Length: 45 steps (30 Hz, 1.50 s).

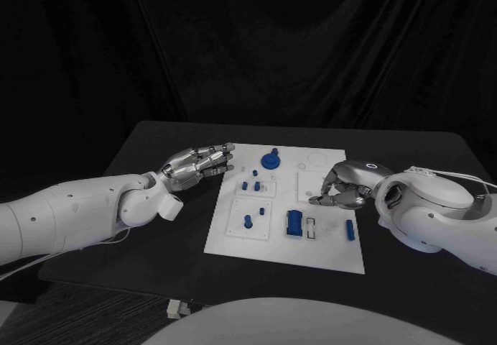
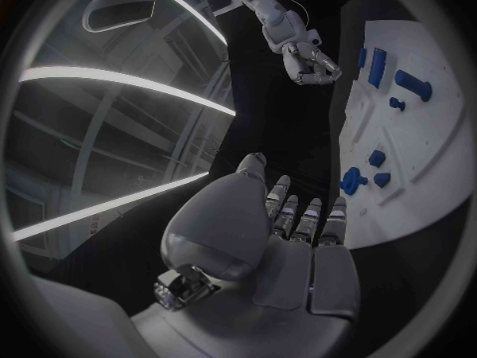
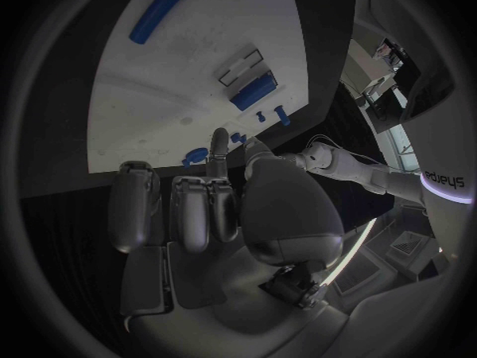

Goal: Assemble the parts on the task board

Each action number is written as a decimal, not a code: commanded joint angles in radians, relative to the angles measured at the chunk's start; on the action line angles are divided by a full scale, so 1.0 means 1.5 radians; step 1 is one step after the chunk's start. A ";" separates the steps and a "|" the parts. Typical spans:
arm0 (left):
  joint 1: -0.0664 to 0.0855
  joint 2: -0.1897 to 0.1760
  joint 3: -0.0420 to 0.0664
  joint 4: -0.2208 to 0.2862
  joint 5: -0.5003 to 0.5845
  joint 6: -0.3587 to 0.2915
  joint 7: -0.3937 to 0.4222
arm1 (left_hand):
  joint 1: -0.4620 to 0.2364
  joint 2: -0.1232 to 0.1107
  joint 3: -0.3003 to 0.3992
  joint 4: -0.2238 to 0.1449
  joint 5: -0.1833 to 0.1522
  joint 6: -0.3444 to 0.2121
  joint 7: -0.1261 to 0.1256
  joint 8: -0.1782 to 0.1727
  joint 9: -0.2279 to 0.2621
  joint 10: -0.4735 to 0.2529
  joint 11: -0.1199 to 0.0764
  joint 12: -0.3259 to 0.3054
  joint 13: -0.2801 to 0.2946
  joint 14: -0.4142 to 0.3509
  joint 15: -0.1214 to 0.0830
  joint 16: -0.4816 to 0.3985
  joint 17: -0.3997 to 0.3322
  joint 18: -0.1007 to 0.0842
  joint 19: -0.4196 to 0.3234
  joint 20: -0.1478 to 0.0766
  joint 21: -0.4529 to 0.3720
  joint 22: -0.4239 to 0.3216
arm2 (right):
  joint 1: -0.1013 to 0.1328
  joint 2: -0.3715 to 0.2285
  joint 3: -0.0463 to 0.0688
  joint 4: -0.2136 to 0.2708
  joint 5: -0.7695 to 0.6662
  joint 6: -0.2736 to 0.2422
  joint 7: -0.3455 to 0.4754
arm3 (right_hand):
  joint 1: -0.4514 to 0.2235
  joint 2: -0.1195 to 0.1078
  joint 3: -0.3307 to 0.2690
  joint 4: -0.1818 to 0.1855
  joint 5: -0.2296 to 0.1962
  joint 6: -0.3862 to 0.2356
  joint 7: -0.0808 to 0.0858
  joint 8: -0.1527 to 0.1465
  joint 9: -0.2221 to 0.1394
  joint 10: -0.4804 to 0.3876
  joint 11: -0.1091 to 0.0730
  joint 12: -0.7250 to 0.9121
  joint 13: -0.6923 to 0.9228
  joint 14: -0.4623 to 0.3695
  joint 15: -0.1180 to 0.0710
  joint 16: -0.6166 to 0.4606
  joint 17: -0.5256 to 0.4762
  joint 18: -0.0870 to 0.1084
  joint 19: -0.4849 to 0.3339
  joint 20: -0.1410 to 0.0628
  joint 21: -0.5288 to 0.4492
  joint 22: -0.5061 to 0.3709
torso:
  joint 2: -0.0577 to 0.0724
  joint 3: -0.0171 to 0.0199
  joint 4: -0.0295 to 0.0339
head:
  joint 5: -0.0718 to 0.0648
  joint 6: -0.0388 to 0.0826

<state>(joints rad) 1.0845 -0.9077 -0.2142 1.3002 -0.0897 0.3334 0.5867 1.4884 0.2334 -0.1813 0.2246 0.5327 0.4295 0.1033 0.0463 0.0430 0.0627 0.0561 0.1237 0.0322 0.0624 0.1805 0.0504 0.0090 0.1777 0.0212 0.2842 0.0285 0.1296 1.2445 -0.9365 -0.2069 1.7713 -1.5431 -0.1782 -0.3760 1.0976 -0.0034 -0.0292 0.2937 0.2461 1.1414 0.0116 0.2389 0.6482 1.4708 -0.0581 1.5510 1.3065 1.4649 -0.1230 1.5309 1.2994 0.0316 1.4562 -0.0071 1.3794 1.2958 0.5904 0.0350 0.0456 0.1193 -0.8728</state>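
The black counter is carrying the white task board at its middle, against a dark curtained backdrop. The left robot hand is hovering at the board's nine o'clock edge, fingers extended and open and gripping nothing. The right robot hand is reaching over the board's three o'clock side, fingers bent down toward the plate; whether it is pinching anything, I cannot tell. The word "sharpa" is showing on the robot's body in the right wrist view. Blue parts are standing on the board: a round knob at twelve o'clock, a block near centre, a bar toward four o'clock, and small pegs toward ten o'clock.
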 commanded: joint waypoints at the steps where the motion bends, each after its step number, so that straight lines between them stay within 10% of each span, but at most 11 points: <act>1: -0.001 0.001 0.001 0.000 0.001 0.009 0.010 | 0.010 0.000 0.038 -0.008 0.014 0.008 -0.001 0.000 0.003 -0.003 0.009 0.006 -0.004 -0.007 0.002 0.011 0.007 -0.003 0.008 0.002 -0.005 0.003 | -0.001 -0.009 0.000 0.002 -0.024 0.092 -0.088 | -0.017 -0.001 -0.010 -0.003 -0.004 0.022 0.003 -0.033 -0.033 0.067 0.006 0.013 0.176 0.066 0.006 0.015 0.155 0.004 0.034 0.003 0.018 0.150 | 0.000 0.0000 0.0004 | -0.002 0.000; 6: -0.001 0.001 0.001 0.000 0.001 0.008 0.009 | 0.011 0.000 0.038 -0.009 0.015 0.009 -0.001 0.000 0.003 -0.002 0.009 0.006 -0.004 -0.007 0.003 0.012 0.007 -0.003 0.008 0.002 -0.005 0.004 | -0.001 -0.019 0.000 -0.009 -0.016 0.179 -0.134 | -0.022 0.003 -0.004 -0.003 0.006 0.082 -0.004 -0.051 -0.083 0.067 0.000 0.013 0.176 0.061 0.008 0.003 0.126 0.010 0.021 0.007 -0.009 0.142 | -0.001 0.0000 0.0005 | -0.003 0.000; 15: -0.001 0.002 0.001 0.000 0.001 0.010 0.009 | 0.011 0.000 0.040 -0.010 0.015 0.010 0.000 0.001 0.003 -0.002 0.010 0.007 -0.003 -0.007 0.003 0.012 0.008 -0.003 0.008 0.002 -0.005 0.004 | -0.001 -0.014 0.000 -0.038 -0.011 0.228 -0.160 | -0.027 0.006 -0.003 -0.005 0.019 0.140 -0.018 -0.047 -0.101 0.067 -0.011 0.013 0.176 0.059 -0.001 -0.002 0.117 0.013 0.017 0.000 -0.017 0.139 | 0.000 -0.0001 -0.0001 | -0.009 0.000; 45: -0.002 0.000 0.001 0.001 0.001 0.008 0.007 | 0.013 0.000 0.047 -0.016 0.017 0.017 0.005 0.002 0.004 0.001 0.016 0.012 -0.003 -0.008 0.002 0.013 0.008 -0.003 0.009 0.002 -0.005 0.003 | -0.017 0.006 0.000 -0.073 -0.008 0.221 -0.167 | -0.026 -0.007 -0.006 -0.004 0.048 0.124 -0.017 -0.063 -0.111 0.067 -0.014 0.013 0.176 0.054 -0.009 -0.014 0.091 0.019 0.005 -0.010 -0.049 0.129 | 0.000 0.0000 -0.0001 | -0.010 0.000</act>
<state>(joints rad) 1.0838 -0.9081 -0.2142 1.2999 -0.0897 0.3345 0.5860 1.4938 0.2385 -0.1455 0.2107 0.5435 0.4453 0.1125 0.0463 0.0431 0.0641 0.0683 0.1239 0.0323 0.0624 0.1806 0.0504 0.0090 0.1777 0.0213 0.2842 0.0285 0.1296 1.2220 -0.9276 -0.2071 1.6629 -1.5579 0.1476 -0.6045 1.0772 0.0063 -0.0291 0.2935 0.3060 1.3322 -0.0117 0.1571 0.4897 1.4516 -0.0777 1.5510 1.3065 1.4661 -0.1299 1.5291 1.2994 0.0320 1.4578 -0.0129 1.3229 1.2958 0.5908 0.0351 0.0459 0.1044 -0.8728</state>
